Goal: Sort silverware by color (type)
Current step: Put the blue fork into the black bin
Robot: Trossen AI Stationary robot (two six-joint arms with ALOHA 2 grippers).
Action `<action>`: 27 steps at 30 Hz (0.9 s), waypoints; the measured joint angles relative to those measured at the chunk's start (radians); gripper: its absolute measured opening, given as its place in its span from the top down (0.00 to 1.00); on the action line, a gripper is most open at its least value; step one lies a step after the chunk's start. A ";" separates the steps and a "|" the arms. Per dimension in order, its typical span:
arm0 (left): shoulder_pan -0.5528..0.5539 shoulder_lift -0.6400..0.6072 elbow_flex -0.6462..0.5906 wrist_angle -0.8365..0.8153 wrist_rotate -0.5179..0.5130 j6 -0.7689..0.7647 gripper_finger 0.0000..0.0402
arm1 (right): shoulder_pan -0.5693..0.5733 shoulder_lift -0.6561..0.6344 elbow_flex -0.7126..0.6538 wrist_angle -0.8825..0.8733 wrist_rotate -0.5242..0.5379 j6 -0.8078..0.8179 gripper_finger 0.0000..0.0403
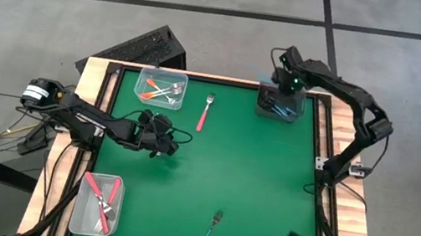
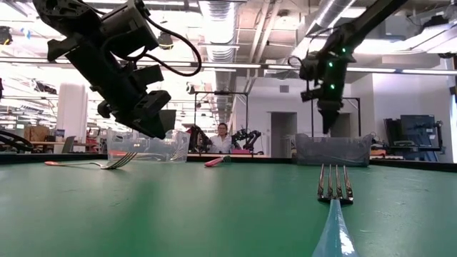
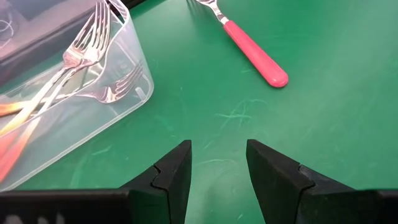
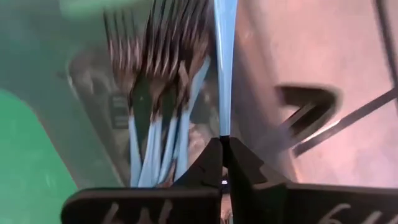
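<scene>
My right gripper [image 4: 222, 142] is above the dark bin [image 1: 279, 109] at the table's far right and is shut on a light-blue-handled fork [image 4: 224, 56]. Several blue forks [image 4: 155, 143] lie in that bin. My left gripper [image 3: 217, 152] is open and hovers over the green mat left of centre [image 1: 162, 132], touching nothing. Beyond it, a red-handled fork [image 3: 256, 55] lies flat on the mat [image 1: 205, 114]. A blue-handled fork [image 1: 209, 231] lies flat near the table's near edge [image 2: 334, 207]. My right gripper pinches the blue fork's dark metal neck between its two fingertips. It comes from above, pointing down [image 2: 330, 121], and the handle sticks out sideways from the fingers toward the bin's far-left rim. I cannot tell whether the fork's tines touch the forks below.
A clear bin with orange-handled forks [image 1: 160, 86] stands at the far edge, just beside my left gripper [image 3: 68, 93]. A second clear bin with red-handled forks [image 1: 98, 200] sits at the near left corner. The mat's middle is bare. A person [image 2: 223, 137] sits far behind the table.
</scene>
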 joint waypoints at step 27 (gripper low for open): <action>0.021 -0.001 0.000 0.126 0.001 0.066 0.65 | 0.252 -0.289 -0.203 0.132 -0.070 0.571 0.63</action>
